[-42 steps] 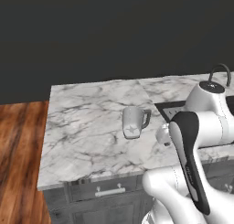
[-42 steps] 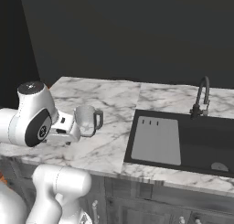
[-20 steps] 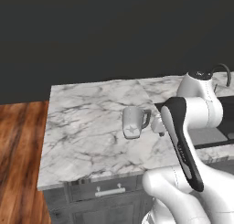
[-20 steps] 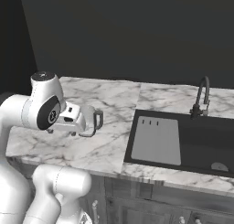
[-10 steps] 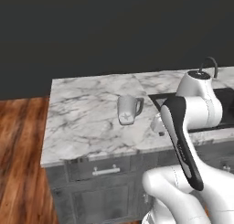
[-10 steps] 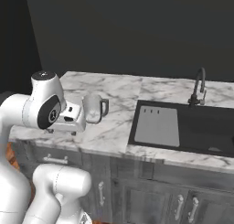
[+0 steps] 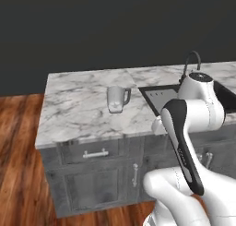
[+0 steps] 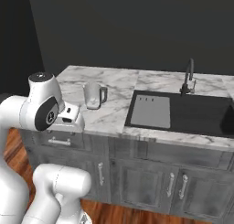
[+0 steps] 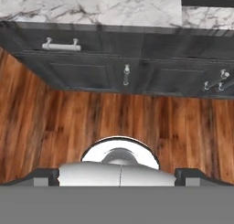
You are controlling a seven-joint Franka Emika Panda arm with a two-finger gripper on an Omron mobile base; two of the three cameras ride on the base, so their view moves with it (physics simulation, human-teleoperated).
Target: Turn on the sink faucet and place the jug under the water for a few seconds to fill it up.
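Nearest to you, the arm is folded back over the base, short of the counter [image 8: 114, 115]. The tool [image 9: 119, 173] points down at the wooden floor [image 9: 114, 118] in front of the cabinet doors [image 9: 91, 74], with its two tips spread wide and nothing between them. Judge this as a travel posture: the arm is tucked so the base can close on the work area, and no grasp has begun.

Beyond the arm, the cabinet front carries a drawer handle [image 9: 61, 46] and vertical door pulls; they play no part in the task.

On the counter, the jug [image 7: 116, 99] stands upright on the marble, around the middle of the counter's depth and well left of the sink [image 8: 183, 113]. Its dark loop handle faces the sink side. Upright placement keeps its mouth ready to receive water, and the handle offers you a side approach for the pinch.

Farther on, the sink lies recessed in the counter, with the grey drainboard panel [image 8: 148, 111] at its end nearest the jug. This panel lies between the jug and the open basin.

Farthest back, the sink faucet [image 8: 188, 77] rises at the rear edge of the sink, its spout arching over the basin. No water stream is visible, so treat the faucet as off. Expect to operate its lever first.
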